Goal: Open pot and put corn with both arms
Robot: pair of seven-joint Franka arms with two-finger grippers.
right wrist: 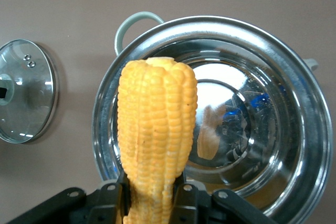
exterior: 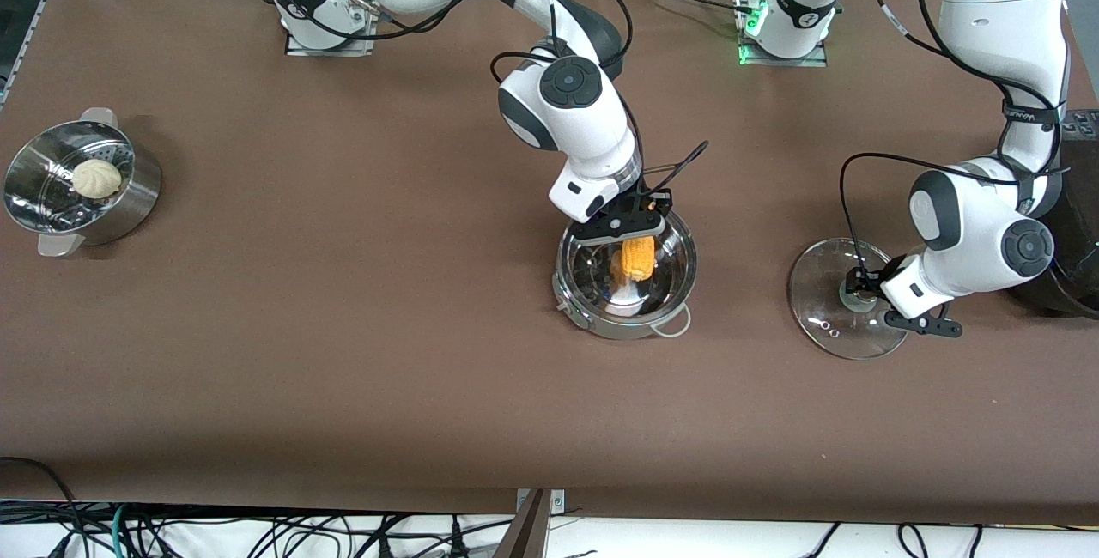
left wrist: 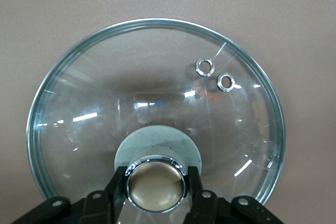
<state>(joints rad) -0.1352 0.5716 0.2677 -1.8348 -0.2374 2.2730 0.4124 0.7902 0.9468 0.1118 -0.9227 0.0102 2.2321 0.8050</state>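
Note:
The steel pot (exterior: 678,283) stands open at mid-table, and its shiny inside (right wrist: 294,129) holds nothing. Over its bowl hangs the yellow corn (exterior: 637,257), with my right gripper (exterior: 637,232) shut on the cob's thin end (right wrist: 152,190). The cob (right wrist: 157,124) points down into the pot. The glass lid (exterior: 824,318) lies flat on the table toward the left arm's end. My left gripper (exterior: 859,294) is low over the lid. Its fingers (left wrist: 118,182) press both sides of the round knob (left wrist: 156,187), so the left gripper (left wrist: 156,174) is shut on it.
A perforated steamer basket (exterior: 129,206) with a white bun (exterior: 96,178) sits at the right arm's end of the table. A large black cooker (exterior: 1077,232) stands at the left arm's end, close to the left arm's wrist.

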